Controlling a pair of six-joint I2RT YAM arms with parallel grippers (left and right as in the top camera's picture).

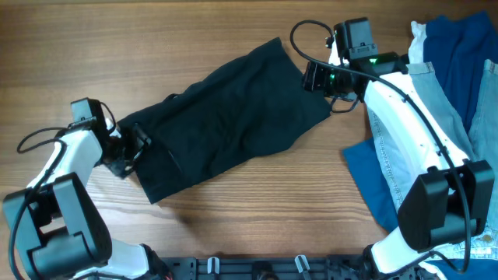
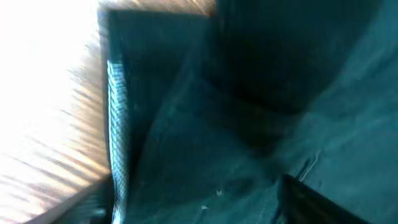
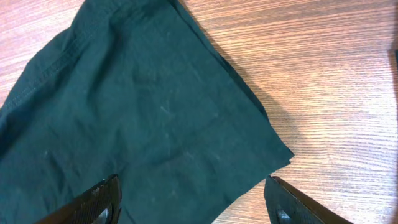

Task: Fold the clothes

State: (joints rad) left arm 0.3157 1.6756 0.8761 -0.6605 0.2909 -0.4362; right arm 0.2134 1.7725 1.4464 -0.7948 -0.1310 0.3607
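Two pincers stand at opposite ends of one garment.

Left pincer (image 1: pixel 131 149): positioned at the lower-left end of the black shorts (image 1: pixel 226 117), against the cloth edge. Its wrist view is blurred and filled with dark fabric, so I cannot tell whether the jaws are spread or closed.

Black shorts: lying flat on the wooden table (image 1: pixel 233 233), stretched diagonally from lower left to upper right. Plain and mildly creased, with a stitched hem along one edge in the right wrist view.

Right pincer (image 3: pixel 193 208): jaws spread wide, holding nothing. Its fingers (image 3: pixel 93 202) straddle the shorts' upper-right corner, one over the cloth and one over bare wood. They hover above the cloth, not touching it.

Further right: light-blue jeans (image 1: pixel 387 152) and a dark blue cloth (image 1: pixel 369 175) lie rumpled beside the right arm, just clear of the shorts.
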